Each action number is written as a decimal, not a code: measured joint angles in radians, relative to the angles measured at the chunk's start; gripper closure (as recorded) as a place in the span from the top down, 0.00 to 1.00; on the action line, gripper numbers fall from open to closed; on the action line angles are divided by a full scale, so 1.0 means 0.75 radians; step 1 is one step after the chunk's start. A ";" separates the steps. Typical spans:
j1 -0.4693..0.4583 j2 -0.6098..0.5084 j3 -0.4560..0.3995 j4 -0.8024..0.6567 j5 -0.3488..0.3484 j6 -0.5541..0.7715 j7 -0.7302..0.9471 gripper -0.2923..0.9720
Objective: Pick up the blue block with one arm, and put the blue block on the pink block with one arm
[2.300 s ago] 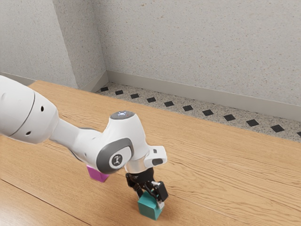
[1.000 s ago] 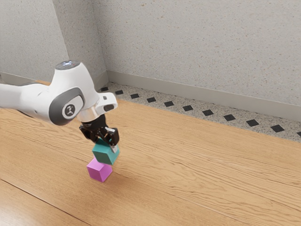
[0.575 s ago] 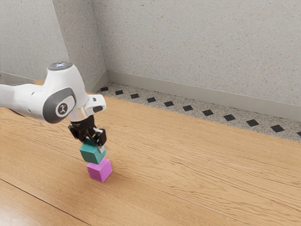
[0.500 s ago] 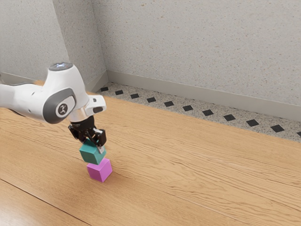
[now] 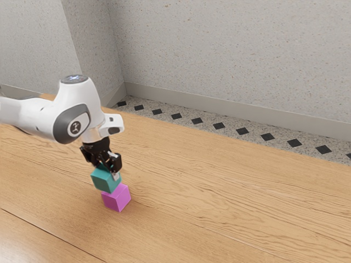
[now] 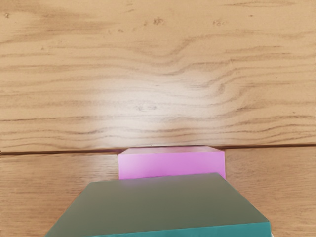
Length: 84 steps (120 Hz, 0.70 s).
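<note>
Sim render: blue block (image 5: 106, 180) sits in our gripper (image 5: 105, 166), fingers clamped on two sides, directly above the pink block (image 5: 117, 198) on the wood table (image 5: 230, 186). Can't tell if they touch or are just apart; blue looks offset twd the exterior view's left. We judge this the placing step. Next: square blue over pink, lower till flat, then release w/o nudging the stack.

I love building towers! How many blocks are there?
2. The blue block is gripped by the fingers, directly above the pink block, which sits on the wooden table. None seem hidden.
</note>
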 joint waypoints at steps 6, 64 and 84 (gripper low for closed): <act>0.001 0.006 0.000 0.007 0.000 -0.001 0.006 0.49; 0.001 0.025 -0.002 0.010 0.001 0.004 0.041 0.49; 0.003 0.027 -0.007 0.010 0.000 0.005 0.048 0.49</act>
